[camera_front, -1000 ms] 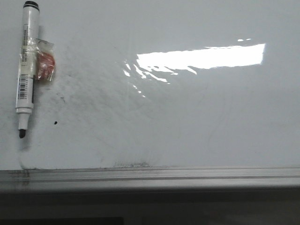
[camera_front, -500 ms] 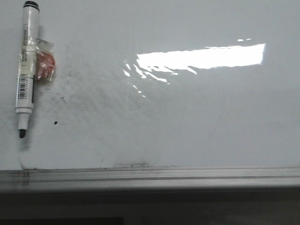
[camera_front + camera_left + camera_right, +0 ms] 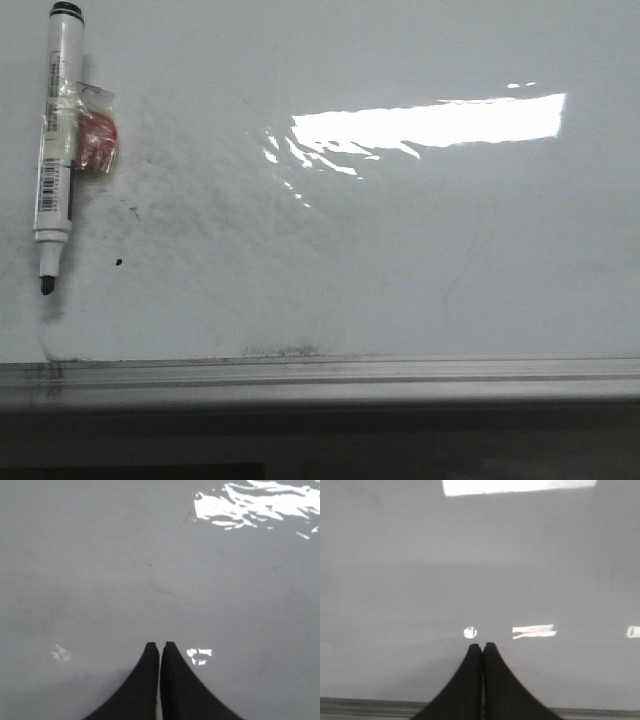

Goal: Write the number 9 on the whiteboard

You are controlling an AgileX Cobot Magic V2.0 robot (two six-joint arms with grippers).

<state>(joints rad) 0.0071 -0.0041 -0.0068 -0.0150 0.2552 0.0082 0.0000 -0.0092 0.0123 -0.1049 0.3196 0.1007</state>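
Meanwhile, left of the whiteboard's glare the uncapped marker is left lying ungrasped, no 9 is drawn, and both closed, empty grippers should be opened before any grasp.

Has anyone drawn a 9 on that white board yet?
No: in the front view the whiteboard carries only grey smudges and a tiny black dot, while the marker lies uncapped on it.

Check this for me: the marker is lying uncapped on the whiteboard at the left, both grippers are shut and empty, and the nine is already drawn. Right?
Not quite. No 9 is drawn: the front view shows only a tiny black dot and grey smudges on the whiteboard. The marker does lie uncapped at the left, and the left gripper and right gripper are shut, empty.
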